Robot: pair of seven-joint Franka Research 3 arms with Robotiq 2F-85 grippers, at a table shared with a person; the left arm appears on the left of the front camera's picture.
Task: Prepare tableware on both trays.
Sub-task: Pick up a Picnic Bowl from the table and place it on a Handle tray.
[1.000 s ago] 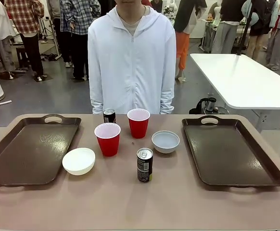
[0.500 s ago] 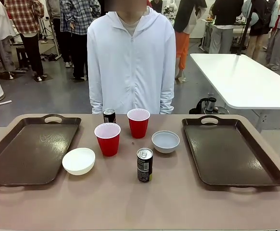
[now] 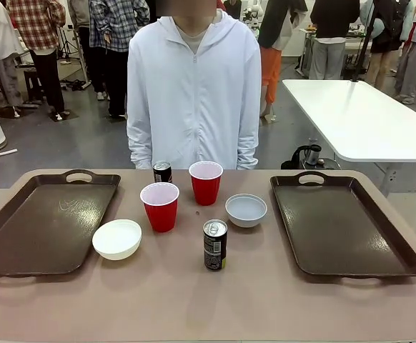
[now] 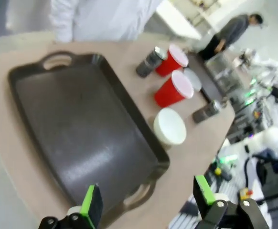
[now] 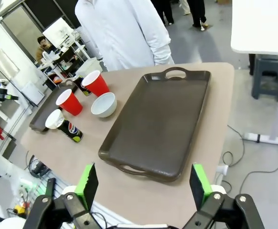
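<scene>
Front view: a tan worktop [image 3: 194, 300] carries two matching dark brown rectangular plastic trays with raised rims and cut-out handles. The left tray [image 3: 43, 229] and the right tray [image 3: 340, 225] lie well apart at either end. The tableware stands between them, all of it on the worktop itself. A shallow round white bowl [image 3: 117, 238] sits just beside the left tray, and a shallow round pale grey bowl [image 3: 246, 209] sits nearer the right tray. The near red cup [image 3: 160, 207] and the far red cup [image 3: 206, 183] are plastic with white insides, and both are upright. The near can [image 3: 215, 245], small and dark, is at the front. The far can [image 3: 162, 172] is behind the near red cup. A person in a white zip jacket [image 3: 194, 93] stands at the far edge.

Left wrist view: the left tool [image 4: 147, 199] hangs above the handle end of the left tray [image 4: 81, 133], its green-padded fingers spread wide and free. The white bowl [image 4: 170, 126] lies just beside the tray's rim.

Right wrist view: the right tool [image 5: 143, 185] hangs high over the worktop's edge near the right tray [image 5: 158, 124], fingers spread wide and free. The pale grey bowl [image 5: 103, 104] lies beside that tray.
</scene>
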